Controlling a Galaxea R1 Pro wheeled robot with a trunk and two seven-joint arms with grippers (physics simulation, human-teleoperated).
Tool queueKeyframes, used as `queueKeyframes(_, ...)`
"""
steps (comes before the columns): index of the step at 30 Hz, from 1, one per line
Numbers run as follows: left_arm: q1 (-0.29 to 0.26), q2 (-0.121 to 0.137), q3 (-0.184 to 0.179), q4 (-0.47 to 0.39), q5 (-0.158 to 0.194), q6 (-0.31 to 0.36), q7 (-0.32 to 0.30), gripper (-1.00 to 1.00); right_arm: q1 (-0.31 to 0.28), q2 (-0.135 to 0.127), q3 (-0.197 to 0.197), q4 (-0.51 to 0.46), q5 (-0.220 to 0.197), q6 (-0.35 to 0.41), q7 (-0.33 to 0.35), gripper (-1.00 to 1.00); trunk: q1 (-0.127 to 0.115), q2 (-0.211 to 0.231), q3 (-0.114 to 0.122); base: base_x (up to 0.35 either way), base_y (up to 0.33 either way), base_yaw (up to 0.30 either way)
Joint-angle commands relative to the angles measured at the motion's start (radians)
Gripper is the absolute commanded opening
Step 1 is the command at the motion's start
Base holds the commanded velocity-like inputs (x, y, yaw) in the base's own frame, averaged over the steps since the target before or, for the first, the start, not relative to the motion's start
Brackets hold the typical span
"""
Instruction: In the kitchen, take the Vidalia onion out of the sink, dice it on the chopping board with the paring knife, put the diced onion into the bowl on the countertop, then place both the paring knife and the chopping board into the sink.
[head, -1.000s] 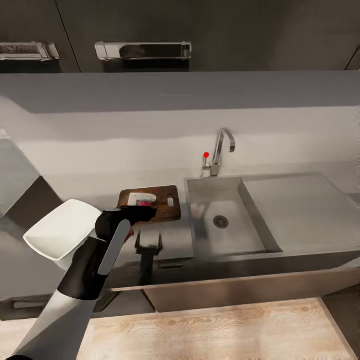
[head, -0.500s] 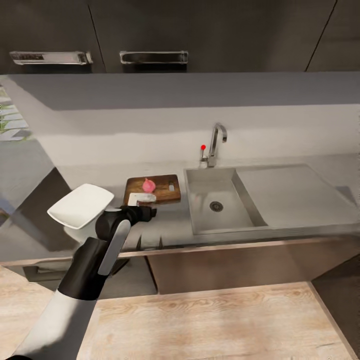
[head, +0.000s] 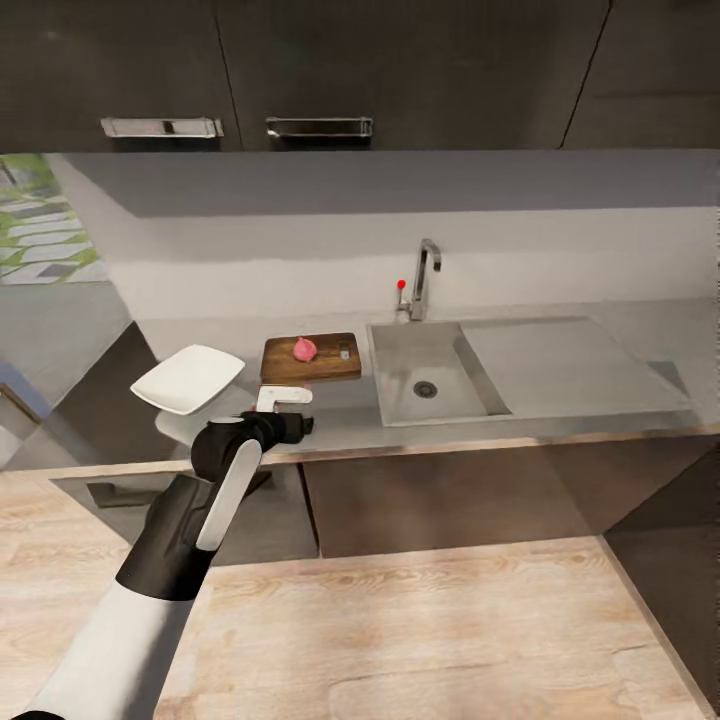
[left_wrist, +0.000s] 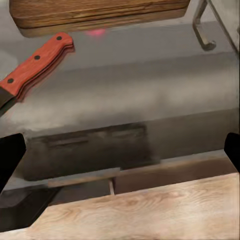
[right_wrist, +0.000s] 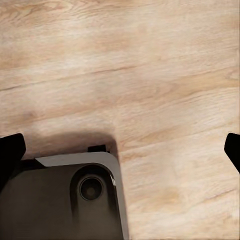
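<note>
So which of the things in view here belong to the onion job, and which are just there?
Job things:
- onion on the chopping board
- paring knife, on the countertop beside the board
- bowl

Just there:
- sink
- tap
- upper cabinets
- wood floor

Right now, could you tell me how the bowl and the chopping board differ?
The bowl is white with flaring sides; the chopping board is flat, dark brown wood. The bowl looks empty; the board carries a pink onion. The board lies nearer the sink. Both rest on the countertop.
</note>
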Motion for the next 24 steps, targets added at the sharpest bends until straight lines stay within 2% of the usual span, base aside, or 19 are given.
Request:
queueKeyframes(1, -0.001, 0.000, -0.001, 0.000, 0.011, 0.003, 0.010, 1.00, -0.001, 0.000, -0.005, 0.001, 0.010, -0.003, -0.003, 1.00, 0.000, -0.002, 0.000, -0.345, 0.000, 0.000)
queueKeyframes(15, 0.006, 0.000, -0.001, 0.002, 0.011, 0.003, 0.010, 1.00, -0.001, 0.000, -0.005, 0.001, 0.010, -0.003, -0.003, 1.00, 0.000, -0.002, 0.022, -0.345, 0.000, 0.000)
queueKeyframes(20, 0.057, 0.000, -0.001, -0.001, 0.011, 0.001, 0.009, 1.00, -0.001, -0.001, -0.005, 0.000, 0.010, -0.003, -0.003, 1.00, 0.000, -0.002, 0.026, -0.317, 0.000, 0.000)
queueKeyframes(24, 0.098, 0.001, -0.001, -0.005, 0.011, -0.002, 0.008, 1.00, -0.001, -0.001, -0.005, 0.000, 0.010, -0.003, -0.003, 1.00, 0.000, -0.002, 0.027, -0.109, 0.000, 0.000)
